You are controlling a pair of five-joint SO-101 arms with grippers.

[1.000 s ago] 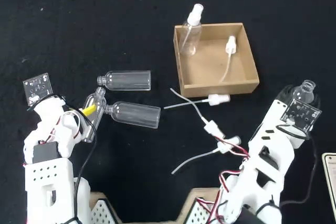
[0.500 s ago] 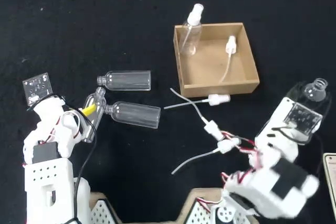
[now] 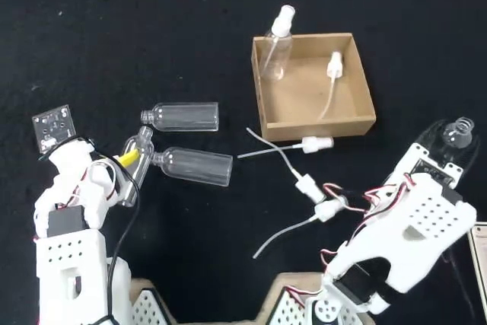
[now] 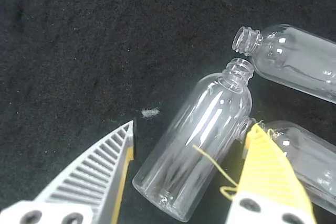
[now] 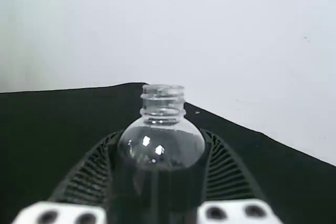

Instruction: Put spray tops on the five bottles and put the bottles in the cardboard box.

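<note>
Though left jaws apart, right jaws tight on uncapped bottle (image 5: 161,137); cardboard box (image 3: 318,127) with capped bottle (image 3: 276,52), loose spray top (image 3: 334,66).

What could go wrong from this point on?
The open left tool straddles a lying bottle whose neck lies right by another bottle; closing may knock that one rolling.
The right arm's wires hang near a loose spray top; a swing might drag it.
The right tool holds an upright uncapped bottle; pressing a top on could twist it.
</note>
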